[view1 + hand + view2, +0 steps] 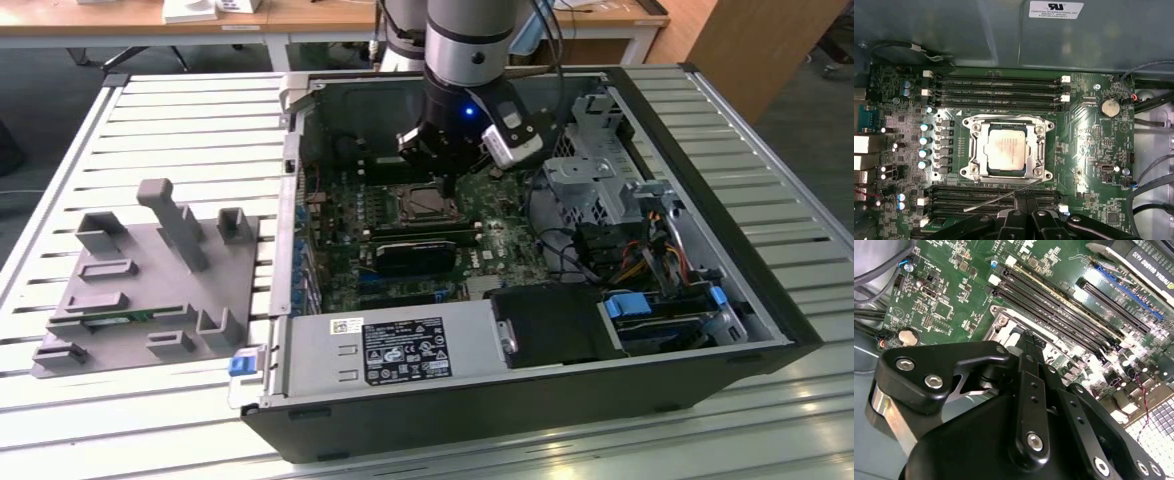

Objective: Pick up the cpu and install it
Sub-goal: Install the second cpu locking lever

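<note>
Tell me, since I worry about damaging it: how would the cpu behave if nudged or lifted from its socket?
The cpu is a thin flat square with a metal top, so probably stiff and light. It lies low inside the socket frame, so a sideways nudge would likely jam, not slide. Its smooth plate offers little edge, so it may slip from the claw.

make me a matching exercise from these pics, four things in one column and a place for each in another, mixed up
Things
1. silvery-grey square cpu
2. black gripper
3. grey moulded parts tray
4. white-labelled grey power supply box

Places
A. on the slatted table, outside the case
B. inside the metal socket frame on the green motherboard
C. along the case's near edge in the exterior view
D. above the motherboard, by the socket

Pairs: 1-B, 2-D, 3-A, 4-C
</note>
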Robot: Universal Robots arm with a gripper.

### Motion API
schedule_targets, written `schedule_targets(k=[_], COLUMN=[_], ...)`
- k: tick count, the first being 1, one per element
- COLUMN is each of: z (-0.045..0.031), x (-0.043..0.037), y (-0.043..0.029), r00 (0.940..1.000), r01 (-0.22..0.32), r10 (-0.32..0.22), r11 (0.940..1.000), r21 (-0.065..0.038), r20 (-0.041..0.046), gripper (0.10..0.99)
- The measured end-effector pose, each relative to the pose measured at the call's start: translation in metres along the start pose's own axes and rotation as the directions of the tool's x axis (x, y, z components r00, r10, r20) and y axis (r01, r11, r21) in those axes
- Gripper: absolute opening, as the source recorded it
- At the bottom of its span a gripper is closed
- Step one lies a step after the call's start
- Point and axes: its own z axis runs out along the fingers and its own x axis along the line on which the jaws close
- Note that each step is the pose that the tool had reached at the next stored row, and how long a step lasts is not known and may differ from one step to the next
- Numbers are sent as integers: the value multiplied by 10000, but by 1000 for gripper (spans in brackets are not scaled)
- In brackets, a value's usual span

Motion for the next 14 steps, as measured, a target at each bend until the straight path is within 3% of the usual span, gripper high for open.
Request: schedule_targets(k=[3,14], z=[-1,-6], x=[-14,-13], y=[-11,-108], r00=[10000,10000], r01=[-5,-6], r10=[5,6], r11=[10000,10000], r21=[-24,-25], r20=[-94,-94], gripper=[106,106])
